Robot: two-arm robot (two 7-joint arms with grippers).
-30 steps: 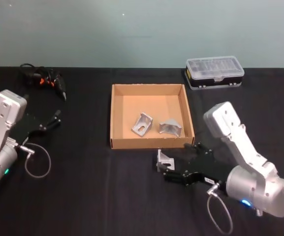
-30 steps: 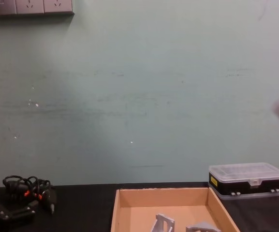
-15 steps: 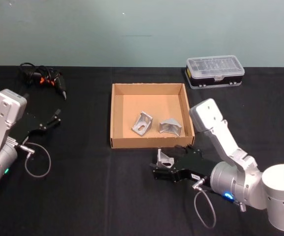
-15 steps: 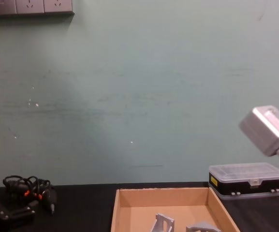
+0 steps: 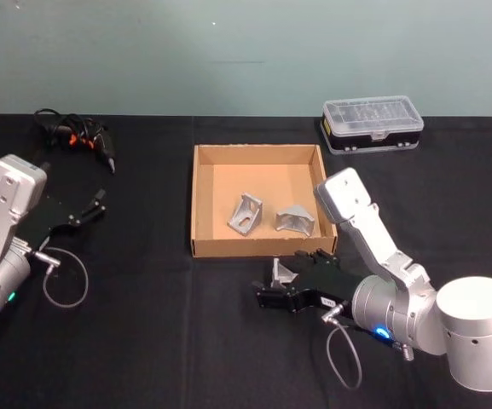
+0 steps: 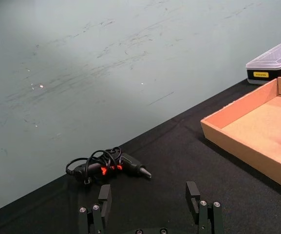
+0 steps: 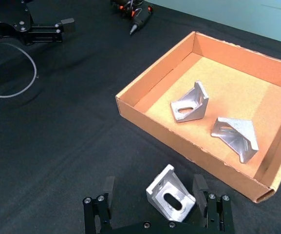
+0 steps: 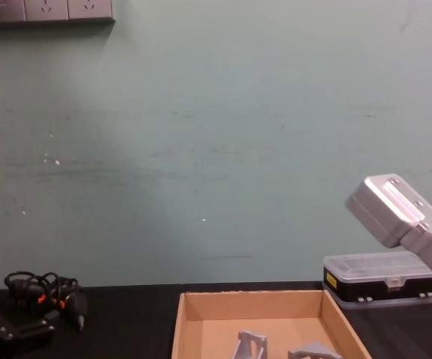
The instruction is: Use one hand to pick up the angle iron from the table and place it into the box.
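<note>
Here the black table (image 5: 143, 332) carries the box (image 5: 196, 204), and the right arm is the nearer one. The right gripper (image 7: 153, 191) sits low just outside the box's near wall. Its fingers are spread wide and straddle the angle iron (image 7: 171, 195), which lies on the table, apparently not yet pinched. The left gripper (image 6: 148, 197), also spread, is parked well left of the box.
</note>
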